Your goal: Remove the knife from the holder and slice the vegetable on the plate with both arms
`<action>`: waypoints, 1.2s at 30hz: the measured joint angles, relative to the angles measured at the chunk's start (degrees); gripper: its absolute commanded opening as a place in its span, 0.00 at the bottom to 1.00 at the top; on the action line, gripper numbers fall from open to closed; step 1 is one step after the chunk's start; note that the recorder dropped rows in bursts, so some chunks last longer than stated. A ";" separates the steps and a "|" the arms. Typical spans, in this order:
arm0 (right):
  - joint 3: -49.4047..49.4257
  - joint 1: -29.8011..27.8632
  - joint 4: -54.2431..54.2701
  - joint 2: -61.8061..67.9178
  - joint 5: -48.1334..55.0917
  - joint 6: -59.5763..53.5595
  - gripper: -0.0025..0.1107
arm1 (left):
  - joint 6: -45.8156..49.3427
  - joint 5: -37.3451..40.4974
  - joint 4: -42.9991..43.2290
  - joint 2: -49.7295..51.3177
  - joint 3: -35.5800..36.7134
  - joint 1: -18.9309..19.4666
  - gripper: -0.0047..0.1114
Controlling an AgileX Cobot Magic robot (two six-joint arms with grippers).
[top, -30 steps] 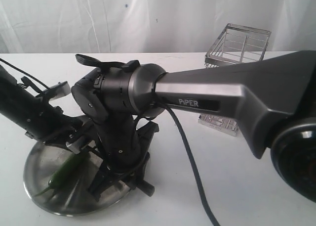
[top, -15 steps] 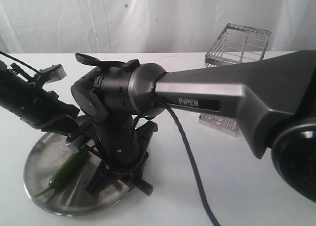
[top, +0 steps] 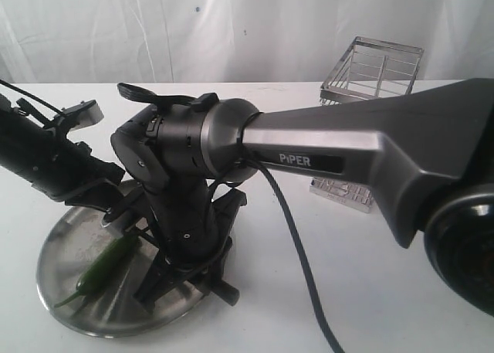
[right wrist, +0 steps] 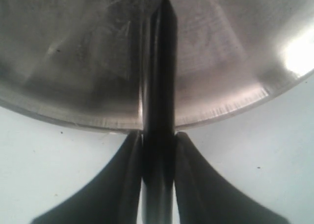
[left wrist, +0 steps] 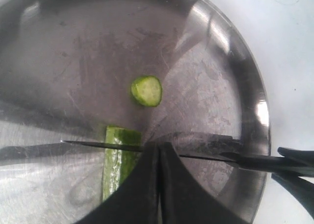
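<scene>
One slice (left wrist: 146, 90) lies cut, so the right claw (right wrist: 158, 145), clamped on the knife (right wrist: 158, 72), should press straight down while the left claw (left wrist: 159, 153), pinched together, steadies the vegetable (left wrist: 117, 170).

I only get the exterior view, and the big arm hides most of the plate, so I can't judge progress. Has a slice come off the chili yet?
Observer: Yes. The left wrist view shows one round slice lying flat on the plate, clear of the chili.
Operator: Good. Where does the blade sit for the next cut?
Observer: The knife crosses the chili a little back from its cut end. I cannot tell whether the edge touches it.
Operator: Is the grip on the handle sound?
Observer: In the right wrist view the right gripper has a finger on each side of the handle, closed on it.
</scene>
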 measured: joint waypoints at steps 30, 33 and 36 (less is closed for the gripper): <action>0.00 0.00 0.00 0.00 0.39 -0.40 0.03 | 1.06 0.53 -1.52 6.67 -1.48 -0.01 0.04; 0.00 0.00 0.00 0.00 0.20 -0.40 0.03 | 1.06 0.43 -0.76 2.52 -4.01 -0.03 0.04; 0.00 0.00 0.00 0.00 0.06 -0.40 0.03 | 0.20 0.55 0.74 1.80 -4.25 -0.03 0.04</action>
